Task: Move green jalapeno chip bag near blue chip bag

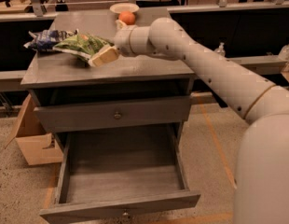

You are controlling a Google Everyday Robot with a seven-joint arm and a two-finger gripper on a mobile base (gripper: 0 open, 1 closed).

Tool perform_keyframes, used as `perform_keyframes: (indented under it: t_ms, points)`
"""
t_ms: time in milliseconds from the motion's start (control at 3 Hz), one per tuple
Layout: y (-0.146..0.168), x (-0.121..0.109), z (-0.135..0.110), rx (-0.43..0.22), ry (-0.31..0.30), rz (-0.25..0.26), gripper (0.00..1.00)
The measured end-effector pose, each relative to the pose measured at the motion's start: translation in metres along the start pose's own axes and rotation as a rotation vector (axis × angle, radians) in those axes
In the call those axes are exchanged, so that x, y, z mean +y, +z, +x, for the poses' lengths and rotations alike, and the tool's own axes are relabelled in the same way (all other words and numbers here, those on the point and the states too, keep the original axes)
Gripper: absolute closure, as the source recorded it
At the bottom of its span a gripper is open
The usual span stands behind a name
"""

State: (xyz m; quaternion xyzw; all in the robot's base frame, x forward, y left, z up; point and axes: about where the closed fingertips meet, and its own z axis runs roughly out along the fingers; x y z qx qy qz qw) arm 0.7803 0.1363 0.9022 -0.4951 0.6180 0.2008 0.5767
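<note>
The green jalapeno chip bag [83, 45] is at the left of the grey cabinet top [135, 66]. It touches or overlaps the right end of the blue chip bag [45, 38], which lies at the far left edge. My gripper [103, 56] reaches in from the right and is open at the green bag's right end.
An orange [127, 17] sits in front of a white bowl [124, 7] at the back of the top. The bottom drawer [121, 171] stands pulled out and holds nothing. A cardboard box [30, 134] sits on the floor at the left.
</note>
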Motion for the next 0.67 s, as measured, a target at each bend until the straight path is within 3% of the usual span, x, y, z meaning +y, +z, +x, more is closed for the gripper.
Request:
perform_keyframes:
  t_ms: [333, 667]
  points:
    - [-0.065, -0.033, 0.024, 0.101, 0.061, 0.186, 0.00]
    - [-0.082, -0.037, 0.049, 0.139, 0.142, 0.246, 0.00]
